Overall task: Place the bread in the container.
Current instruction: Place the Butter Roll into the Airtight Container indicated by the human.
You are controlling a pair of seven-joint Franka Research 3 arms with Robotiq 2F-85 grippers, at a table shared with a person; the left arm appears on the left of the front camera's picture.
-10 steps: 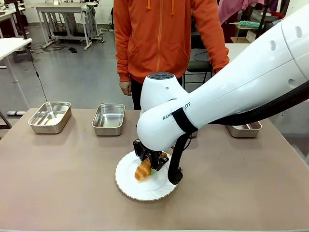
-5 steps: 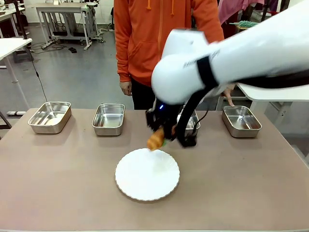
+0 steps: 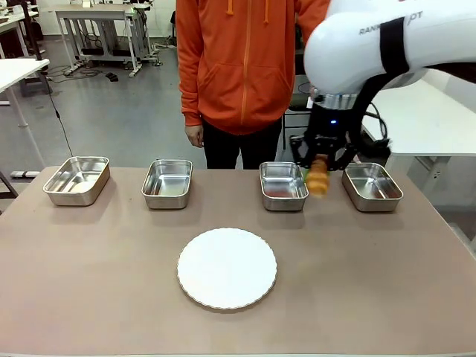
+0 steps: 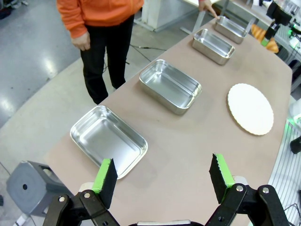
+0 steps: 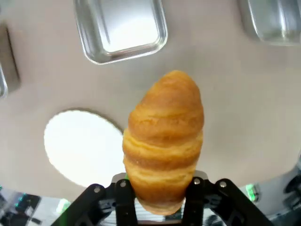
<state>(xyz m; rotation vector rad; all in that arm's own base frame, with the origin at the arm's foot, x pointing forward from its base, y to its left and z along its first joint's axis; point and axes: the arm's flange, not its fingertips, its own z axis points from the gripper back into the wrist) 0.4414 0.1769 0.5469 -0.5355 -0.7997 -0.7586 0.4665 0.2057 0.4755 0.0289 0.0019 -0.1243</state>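
Bread (image 5: 164, 141) is clamped tip-outward in the right gripper (image 5: 160, 190), hanging over bare table (image 3: 327, 223) between a neighbouring pan (image 3: 283, 202) and the container (image 3: 375, 202) just off its fingertips, so centre it over that container and lower within the rim before letting go.

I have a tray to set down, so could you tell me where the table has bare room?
Bare table lies left and right of the plate, and in the strip between plate and pans. The far edge is crowded: four pans in a row, the right gripper holding the bread by the two right-hand ones.
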